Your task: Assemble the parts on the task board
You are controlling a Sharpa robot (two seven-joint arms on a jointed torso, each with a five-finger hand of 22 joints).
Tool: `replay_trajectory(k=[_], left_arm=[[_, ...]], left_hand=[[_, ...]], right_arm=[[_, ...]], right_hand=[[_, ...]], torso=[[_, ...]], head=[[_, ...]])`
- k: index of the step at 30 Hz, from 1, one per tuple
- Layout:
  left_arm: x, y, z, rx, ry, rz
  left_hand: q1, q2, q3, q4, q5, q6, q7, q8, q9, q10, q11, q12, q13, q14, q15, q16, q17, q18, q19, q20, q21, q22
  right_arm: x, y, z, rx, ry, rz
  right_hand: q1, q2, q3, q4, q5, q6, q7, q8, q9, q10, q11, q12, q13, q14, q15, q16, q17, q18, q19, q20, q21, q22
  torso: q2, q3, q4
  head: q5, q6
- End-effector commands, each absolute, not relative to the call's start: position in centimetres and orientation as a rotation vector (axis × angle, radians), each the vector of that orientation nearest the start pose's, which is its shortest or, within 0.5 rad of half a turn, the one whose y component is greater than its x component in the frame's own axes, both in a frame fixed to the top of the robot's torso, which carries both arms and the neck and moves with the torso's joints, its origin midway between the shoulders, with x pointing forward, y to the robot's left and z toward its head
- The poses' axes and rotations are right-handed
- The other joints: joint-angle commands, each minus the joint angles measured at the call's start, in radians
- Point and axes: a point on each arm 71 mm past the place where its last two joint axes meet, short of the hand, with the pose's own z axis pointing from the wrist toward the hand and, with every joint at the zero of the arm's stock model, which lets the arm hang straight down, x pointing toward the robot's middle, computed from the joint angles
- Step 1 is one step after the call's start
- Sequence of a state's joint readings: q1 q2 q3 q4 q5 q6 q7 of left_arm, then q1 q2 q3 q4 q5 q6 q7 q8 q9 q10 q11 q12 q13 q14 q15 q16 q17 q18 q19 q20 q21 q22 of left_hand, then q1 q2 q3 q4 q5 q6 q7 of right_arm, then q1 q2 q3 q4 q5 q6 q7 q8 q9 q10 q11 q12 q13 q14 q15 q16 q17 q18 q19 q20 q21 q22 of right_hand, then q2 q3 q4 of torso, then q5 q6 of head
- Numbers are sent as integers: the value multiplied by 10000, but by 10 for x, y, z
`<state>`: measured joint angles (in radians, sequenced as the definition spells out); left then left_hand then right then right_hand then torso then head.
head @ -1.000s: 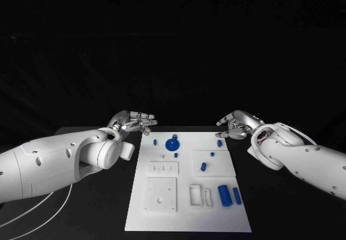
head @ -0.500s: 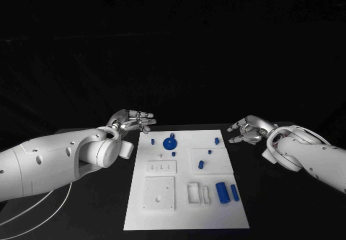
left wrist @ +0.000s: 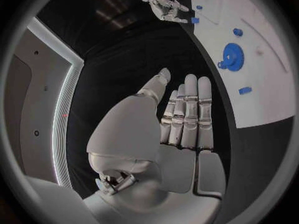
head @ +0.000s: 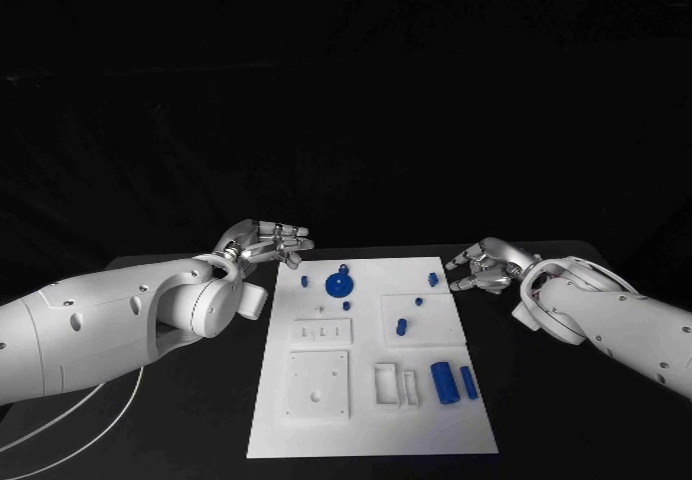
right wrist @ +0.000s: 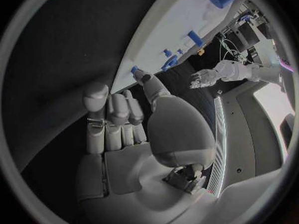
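The white task board point(head: 433, 420) lies in the middle of the black table. A blue gear point(head: 340, 285) stands near its far end, with a small blue peg point(head: 306, 281) beside it. More small blue pieces point(head: 401, 326) dot the right half, and two blue cylinders point(head: 454, 382) lie near the front. My left hand point(head: 267, 242) hovers off the board's far left corner, fingers straight, holding nothing. My right hand point(head: 483, 268) is just off the far right edge, empty, fingers loosely bent. Its thumb tip point(right wrist: 142, 75) is close to a small blue piece point(head: 433, 278) at the board's edge.
White raised blocks with holes and slots point(head: 320, 385) sit on the board's front left half. Black table surface point(head: 577, 420) lies to either side of the board. A white cable point(head: 87, 410) runs under my left arm.
My right hand has drawn back to the right, from over the board's far right corner to just off its edge. The board sits slightly further left. The left hand has not moved.
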<state>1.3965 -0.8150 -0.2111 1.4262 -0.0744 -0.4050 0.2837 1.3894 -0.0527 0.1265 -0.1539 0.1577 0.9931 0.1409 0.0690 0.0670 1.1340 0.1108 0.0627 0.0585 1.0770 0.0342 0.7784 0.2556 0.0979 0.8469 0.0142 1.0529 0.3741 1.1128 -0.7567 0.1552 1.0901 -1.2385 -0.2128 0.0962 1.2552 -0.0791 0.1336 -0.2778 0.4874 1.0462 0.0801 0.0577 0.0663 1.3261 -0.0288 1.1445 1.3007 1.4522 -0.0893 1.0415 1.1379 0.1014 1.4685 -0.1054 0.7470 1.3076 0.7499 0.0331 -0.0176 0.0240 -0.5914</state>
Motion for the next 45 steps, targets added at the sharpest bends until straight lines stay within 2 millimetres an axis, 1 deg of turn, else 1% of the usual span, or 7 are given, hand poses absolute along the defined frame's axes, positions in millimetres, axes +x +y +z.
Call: replay_trajectory(k=[1,7,14,20,27,32,45], left_arm=[[521,229,-151,-9680,14778,-13060],[520,229,-151,-9686,14810,-13075],[520,229,-151,-9698,14825,-13064],[520,228,-151,-9702,14841,-13065],[520,228,-152,-9703,14855,-13071],[520,228,-152,-9708,14873,-13071],[520,227,-152,-9721,14913,-13068]], left_hand=[[-31,36,-60,-38,47,-52,21,-11,3,-96,-14,-33,11,45,34,-30,1,154,-19,59,55,-15],[-21,51,-94,-40,47,-60,22,-12,2,-128,-7,-32,11,48,36,-22,6,159,-10,61,68,-20],[-21,51,-94,-40,47,-60,22,-12,2,-128,-7,-32,11,48,36,-22,6,159,-10,61,68,-20],[-19,72,-132,-35,43,-65,23,-12,2,-138,-6,-31,11,53,35,-6,15,164,-5,62,88,-23],[-19,72,-132,-35,43,-65,23,-12,2,-138,-6,-31,11,53,35,-6,15,164,-5,62,88,-23],[-23,103,-173,-21,43,-68,28,-9,3,-145,-3,-31,12,54,38,8,22,166,-7,65,104,-36],[-29,129,-190,-5,47,-59,29,-6,4,-152,4,-32,11,55,41,19,29,169,-2,65,111,-54]], right_arm=[[557,-292,-197,2103,16249,6251],[557,-286,-203,2277,16112,6185],[558,-282,-208,2284,16188,6191],[558,-279,-212,2194,16318,6168],[558,-274,-216,2121,16437,6233],[558,-271,-217,2087,16510,6295],[559,-264,-218,2025,16580,6428]], right_hand=[[-173,-56,245,3,15,103,14,46,4,80,35,56,28,35,-3,39,28,-119,509,-40,39,826],[-261,-28,324,53,-124,189,12,52,8,115,50,103,58,52,5,100,89,-108,518,-34,75,827],[-265,-15,348,58,-228,219,8,49,7,115,53,109,65,51,10,104,103,-100,517,-27,90,825],[-249,-20,348,50,-310,222,1,49,8,98,45,88,56,44,9,85,99,-97,509,-23,72,818],[-240,-12,348,48,-349,225,-11,49,8,96,34,88,58,44,3,74,96,-102,510,-26,87,822],[-170,46,387,22,-669,247,-26,50,9,89,23,92,68,42,-8,62,97,-118,501,-40,72,822],[-238,165,395,66,-971,380,-44,52,11,98,30,119,90,45,-4,65,111,-128,503,-38,81,826]], torso=[[7,-1,3],[6,-12,25],[12,5,10],[8,4,24],[10,12,37],[11,10,43],[15,17,51]], head=[[9,-17],[30,-72],[68,-105],[79,-138],[67,-130],[63,-114],[51,-124]])
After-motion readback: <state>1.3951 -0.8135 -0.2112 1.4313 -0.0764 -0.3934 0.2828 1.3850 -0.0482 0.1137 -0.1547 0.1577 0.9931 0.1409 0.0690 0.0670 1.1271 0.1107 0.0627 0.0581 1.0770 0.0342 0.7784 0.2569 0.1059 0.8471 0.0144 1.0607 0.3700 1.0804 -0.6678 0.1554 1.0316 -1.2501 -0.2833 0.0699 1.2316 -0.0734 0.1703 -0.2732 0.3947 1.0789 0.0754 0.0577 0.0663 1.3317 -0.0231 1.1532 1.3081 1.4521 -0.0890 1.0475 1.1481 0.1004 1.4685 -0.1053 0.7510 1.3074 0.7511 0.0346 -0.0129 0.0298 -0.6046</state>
